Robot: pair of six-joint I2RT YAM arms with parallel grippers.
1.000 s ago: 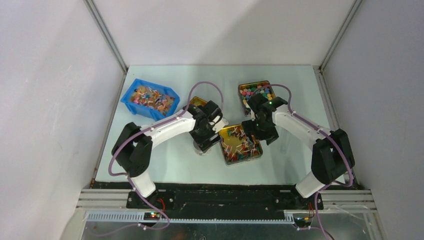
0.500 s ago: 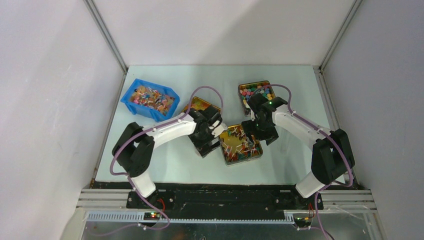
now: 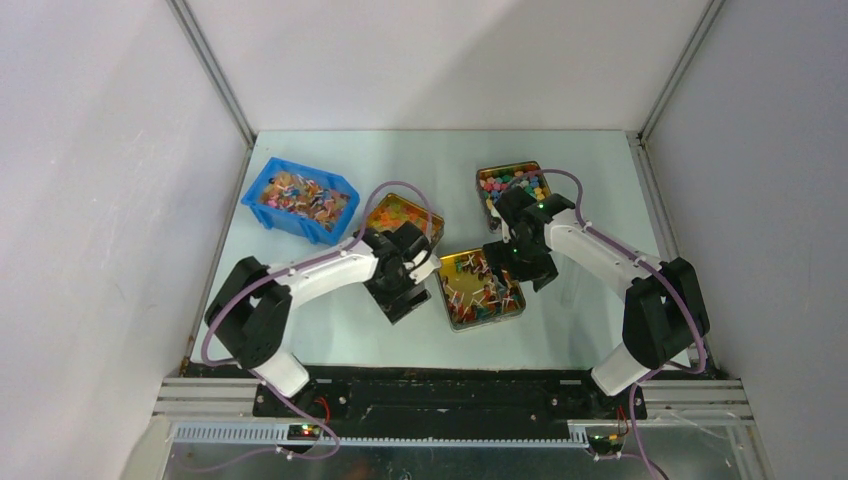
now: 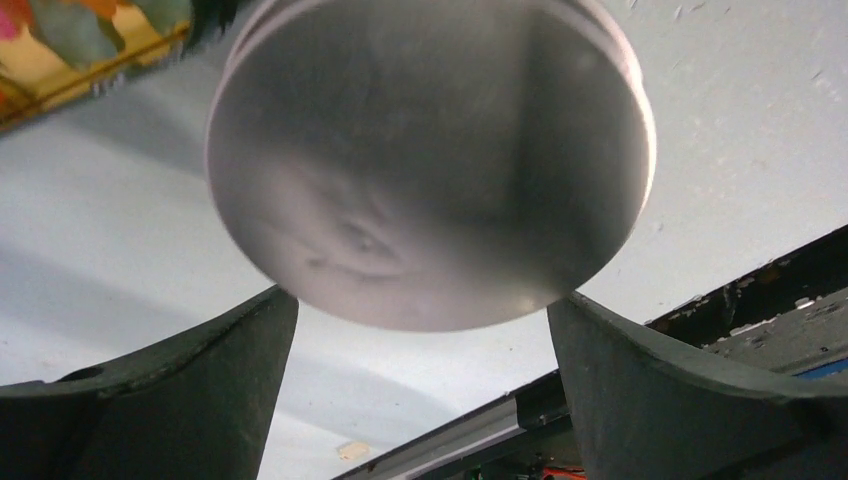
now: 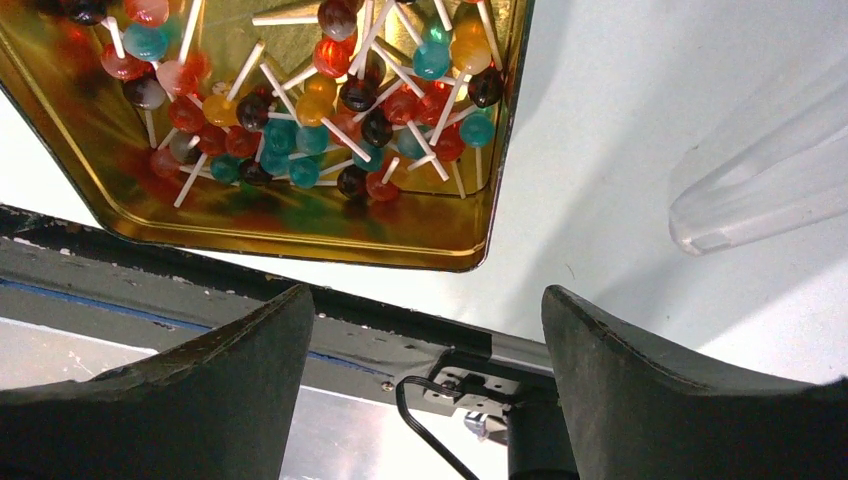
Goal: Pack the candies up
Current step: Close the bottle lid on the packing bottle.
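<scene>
The candies (image 3: 478, 292), small lollipops with white sticks, lie in a gold tin (image 3: 512, 312); the right wrist view shows them (image 5: 330, 110) in that tin (image 5: 300, 225). More candies fill a blue bin (image 3: 300, 197) at the back left. My left gripper (image 3: 402, 292) is left of the tin. In the left wrist view it (image 4: 420, 300) is open at a round grey metal container (image 4: 430, 160), with both fingertips near its lower edge. My right gripper (image 3: 515, 262) hangs over the tin's far right side, open and empty (image 5: 425, 300).
A tin of orange sweets (image 3: 400, 214) stands behind my left gripper. A tin of mixed round sweets (image 3: 512, 182) stands at the back right. A clear plastic piece (image 5: 750, 190) lies right of the lollipop tin. The table's near edge rail (image 5: 250, 285) is close.
My left arm has swung left and toward the near edge, uncovering the tin of orange sweets. The right arm has not moved.
</scene>
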